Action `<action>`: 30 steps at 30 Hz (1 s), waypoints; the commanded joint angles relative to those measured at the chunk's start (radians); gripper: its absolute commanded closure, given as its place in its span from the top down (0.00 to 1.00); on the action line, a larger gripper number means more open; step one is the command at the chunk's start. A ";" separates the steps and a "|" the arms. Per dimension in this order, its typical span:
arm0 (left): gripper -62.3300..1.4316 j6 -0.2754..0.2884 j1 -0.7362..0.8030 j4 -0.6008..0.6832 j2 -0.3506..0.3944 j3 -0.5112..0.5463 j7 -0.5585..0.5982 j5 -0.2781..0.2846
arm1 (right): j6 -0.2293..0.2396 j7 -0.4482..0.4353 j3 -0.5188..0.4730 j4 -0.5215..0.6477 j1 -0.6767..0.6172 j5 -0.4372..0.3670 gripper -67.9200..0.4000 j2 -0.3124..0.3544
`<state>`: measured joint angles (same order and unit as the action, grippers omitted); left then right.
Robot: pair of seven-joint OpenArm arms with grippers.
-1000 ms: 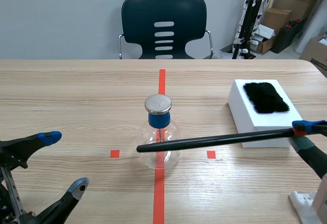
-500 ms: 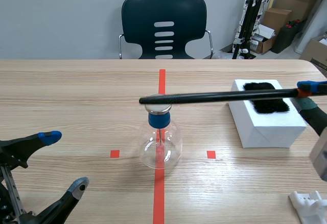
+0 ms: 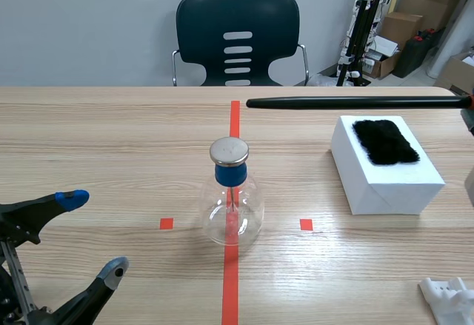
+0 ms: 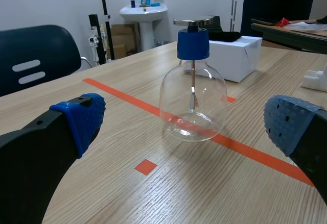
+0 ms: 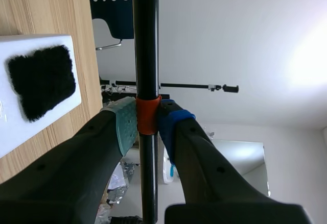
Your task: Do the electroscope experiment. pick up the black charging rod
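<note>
Broadly, a pale wooden bench (image 3: 111, 140) fills the scene, with orange-red tape marks on it; one long line runs down its middle and a small square sits on each side of that line.

Behind the far edge stands a dark chair (image 3: 237, 36) with slots in its back; cardboard boxes (image 3: 404, 25) are stacked in the far corner.

On the right part of the bench sits a white foam block (image 3: 385, 181); a black fur pad (image 3: 384, 141) lies flat on its top face.

The black charging rod (image 3: 355, 103) is up off the bench and lies level across the scene view; its free tip ends near the centre line, beyond the flask, and its other end runs out at the right edge; it touches neither flask nor block.

The right pincer (image 5: 148, 124) is clamped on the rod, one pad on each side of an orange band (image 5: 148, 113) around the shaft.

The glass electroscope flask (image 3: 232, 206) stands upright on the centre line; it carries a blue stopper (image 3: 229, 175) and a round metal disc (image 3: 229, 150) on top.

The left pincer (image 3: 92, 235) sits low at the near left with its fingers spread wide and nothing between them; it is well apart from the flask.

A small white plastic piece (image 3: 448, 295) lies at the near right corner.
</note>
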<state>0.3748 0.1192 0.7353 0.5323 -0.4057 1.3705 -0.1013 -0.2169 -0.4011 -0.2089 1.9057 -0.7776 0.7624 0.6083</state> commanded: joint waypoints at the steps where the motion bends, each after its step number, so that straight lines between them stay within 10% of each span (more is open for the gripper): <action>1: 1.00 0.002 -0.003 0.012 0.000 -0.001 0.018 0.007 | -0.016 -0.037 -0.024 0.017 -0.017 0.019 0.01 -0.024; 13: 1.00 0.002 -0.003 0.012 0.000 -0.001 0.018 0.007 | -0.050 -0.343 -0.172 0.018 -0.169 0.151 0.01 -0.291; 20: 1.00 0.002 -0.003 0.012 0.000 -0.001 0.018 0.007 | -0.143 -0.425 -0.179 0.023 -0.237 0.151 0.01 -0.357; 30: 1.00 0.002 -0.003 0.012 0.000 -0.001 0.018 0.007 | -0.158 -0.445 -0.178 0.060 -0.286 0.150 0.01 -0.398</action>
<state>0.3748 0.1192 0.7353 0.5323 -0.4057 1.3705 -0.1013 -0.3622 -0.8448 -0.3824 1.9442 -1.0672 0.9279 0.2100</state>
